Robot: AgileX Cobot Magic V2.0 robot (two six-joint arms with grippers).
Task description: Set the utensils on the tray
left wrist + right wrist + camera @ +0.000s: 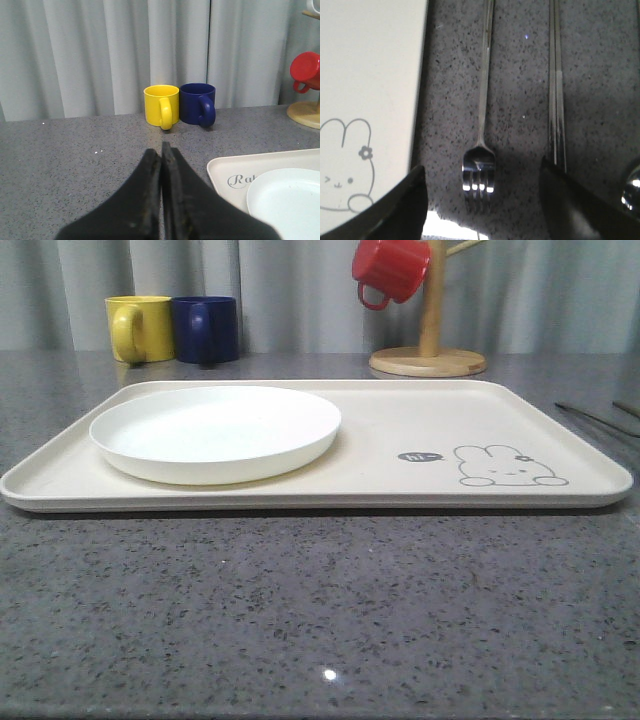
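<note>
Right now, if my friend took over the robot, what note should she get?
Left gripper: jaws shut, empty, hovering over the counter near the yellow mug and blue mug.
Right gripper: jaws open, one either side of the fork, not yet gripping.
The fork, chopsticks and spoon lie on the counter beside the tray.
The tray holds just a white plate.
Done: no utensils moved.
Left: all three go on the tray, probably fork first.
</note>
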